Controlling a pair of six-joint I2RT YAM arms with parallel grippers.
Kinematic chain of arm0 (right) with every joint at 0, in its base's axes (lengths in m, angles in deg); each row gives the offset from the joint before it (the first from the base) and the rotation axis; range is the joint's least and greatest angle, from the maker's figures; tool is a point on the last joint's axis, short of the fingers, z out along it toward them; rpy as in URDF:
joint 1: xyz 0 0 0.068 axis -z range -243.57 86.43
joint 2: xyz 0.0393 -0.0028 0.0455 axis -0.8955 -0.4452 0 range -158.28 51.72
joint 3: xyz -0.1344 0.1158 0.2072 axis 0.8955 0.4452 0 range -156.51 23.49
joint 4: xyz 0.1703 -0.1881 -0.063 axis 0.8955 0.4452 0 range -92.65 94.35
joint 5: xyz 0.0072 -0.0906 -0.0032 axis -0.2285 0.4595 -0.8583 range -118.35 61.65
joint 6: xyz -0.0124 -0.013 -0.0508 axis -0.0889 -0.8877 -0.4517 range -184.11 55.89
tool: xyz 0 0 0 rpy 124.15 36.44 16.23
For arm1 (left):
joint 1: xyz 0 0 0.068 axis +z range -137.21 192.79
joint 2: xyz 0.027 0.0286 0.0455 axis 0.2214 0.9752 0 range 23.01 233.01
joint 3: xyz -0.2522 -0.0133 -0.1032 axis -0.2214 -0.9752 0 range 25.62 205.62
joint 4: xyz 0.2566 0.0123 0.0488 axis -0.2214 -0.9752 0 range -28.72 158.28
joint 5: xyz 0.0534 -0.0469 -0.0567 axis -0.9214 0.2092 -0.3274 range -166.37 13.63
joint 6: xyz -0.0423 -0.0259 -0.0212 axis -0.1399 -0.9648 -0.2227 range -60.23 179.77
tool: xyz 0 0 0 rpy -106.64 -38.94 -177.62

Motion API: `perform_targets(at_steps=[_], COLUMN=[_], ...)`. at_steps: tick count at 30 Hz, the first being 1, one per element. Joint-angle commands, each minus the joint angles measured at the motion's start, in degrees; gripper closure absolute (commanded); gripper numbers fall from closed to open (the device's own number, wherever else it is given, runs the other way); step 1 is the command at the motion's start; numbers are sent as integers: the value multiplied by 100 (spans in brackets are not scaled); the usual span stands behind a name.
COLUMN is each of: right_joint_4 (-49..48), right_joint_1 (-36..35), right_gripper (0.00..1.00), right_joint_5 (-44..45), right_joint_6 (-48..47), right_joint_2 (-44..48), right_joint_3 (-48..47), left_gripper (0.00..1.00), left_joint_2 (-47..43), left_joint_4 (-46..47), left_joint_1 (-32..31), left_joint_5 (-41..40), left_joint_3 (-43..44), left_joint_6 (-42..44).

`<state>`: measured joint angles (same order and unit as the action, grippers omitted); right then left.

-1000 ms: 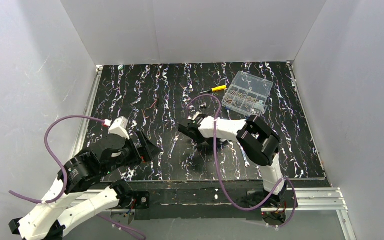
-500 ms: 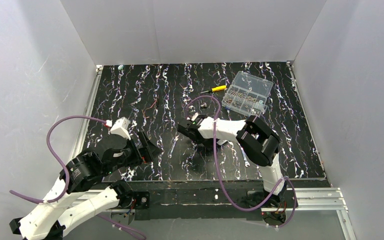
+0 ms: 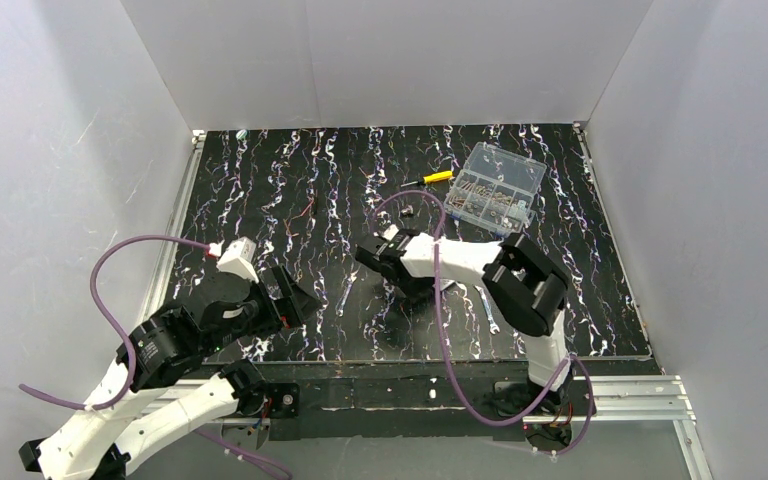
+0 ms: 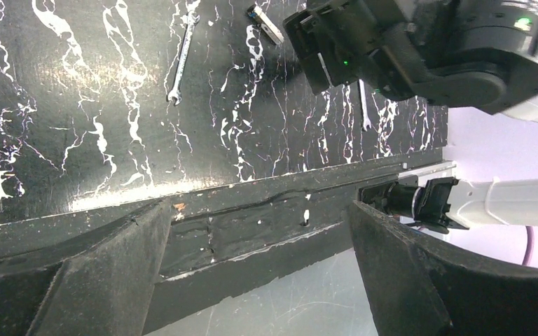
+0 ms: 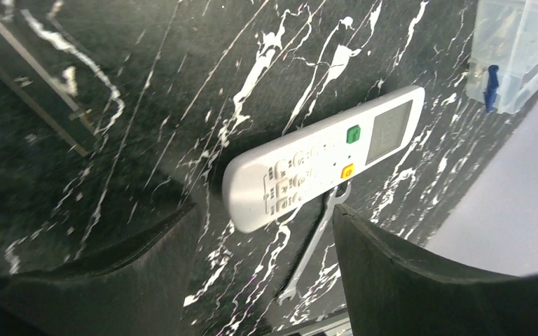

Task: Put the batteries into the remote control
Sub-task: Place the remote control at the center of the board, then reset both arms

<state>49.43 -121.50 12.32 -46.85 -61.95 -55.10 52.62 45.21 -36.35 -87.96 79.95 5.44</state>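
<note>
One slim white plastic remote control point(image 5: 320, 162), face up on black marbled table point(image 5: 147, 105): grey screen, green and orange buttons, atop one of two silver wrenches point(image 5: 312, 245). Jaws wide, empty: right gripper point(image 5: 265, 208) near it, left gripper point(image 4: 258, 210).

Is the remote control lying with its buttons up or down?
Buttons up: the remote control lies on the table, its screen and buttons showing in the right wrist view.

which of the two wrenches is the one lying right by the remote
The wrench in the right wrist view, one end meeting the white remote at its edge. The other wrench lies alone, further left in the top view.
</note>
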Motion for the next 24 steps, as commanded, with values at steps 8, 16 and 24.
perform_targets(at_steps=[8,16,24], right_joint_4=[-1319,-3188,-3987], right_joint_1=[250,2058,2884], right_gripper=[22,24,24], right_joint_5=[-1747,-3457,-3340], right_joint_6=[19,516,1141], right_joint_2=[2341,4723,6707], right_joint_3=[585,2736,4399], left_gripper=[2,2,2], left_joint_2=[30,108,495], left_joint_4=[-435,-596,-1120], left_joint_1=[8,10,10], left_joint_5=[-340,-443,-687], left_joint_3=[-90,-213,-128], left_joint_6=[348,482,760])
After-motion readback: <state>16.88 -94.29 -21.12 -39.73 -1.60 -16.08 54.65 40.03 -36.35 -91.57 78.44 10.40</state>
